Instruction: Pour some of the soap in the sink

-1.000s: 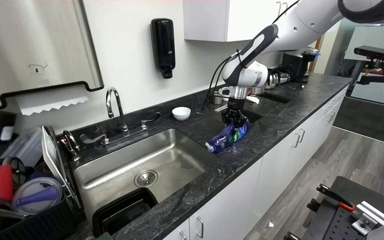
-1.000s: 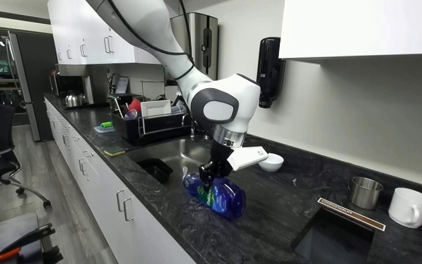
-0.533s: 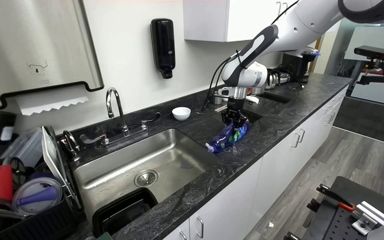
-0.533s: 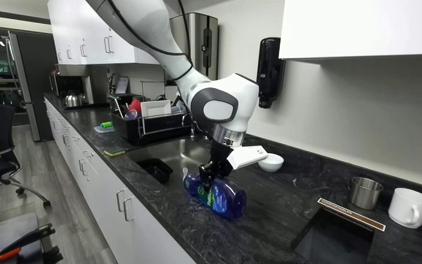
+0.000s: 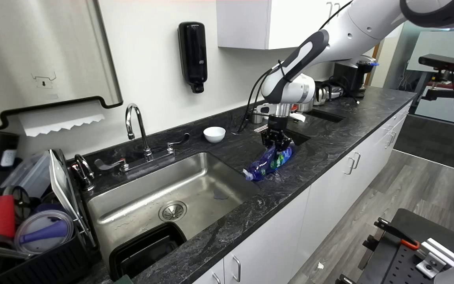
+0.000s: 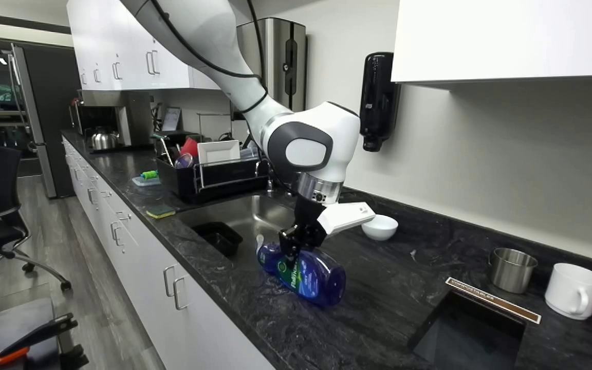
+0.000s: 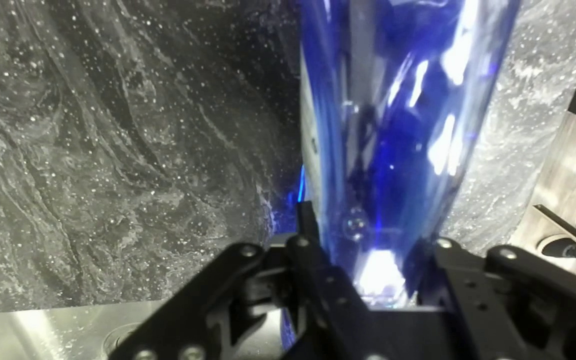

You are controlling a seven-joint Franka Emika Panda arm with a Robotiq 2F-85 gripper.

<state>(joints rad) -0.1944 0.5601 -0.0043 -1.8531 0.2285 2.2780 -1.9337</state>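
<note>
The black two-finger gripper (image 5: 277, 147) is clamped on the clear plastic bottle of blue soap (image 6: 303, 277), one finger against each flank in the wrist view. From where I stand, the bottle lies directly below the gripper, long axis nearly level. Its pale cap (image 5: 247, 174) points from the gripper toward the rectangular stainless steel sink (image 5: 201, 205); its base extends the opposite way. I cannot tell whether it touches the dark marbled counter (image 6: 368, 324). Next, probably: open the gripper and release the bottle.
</note>
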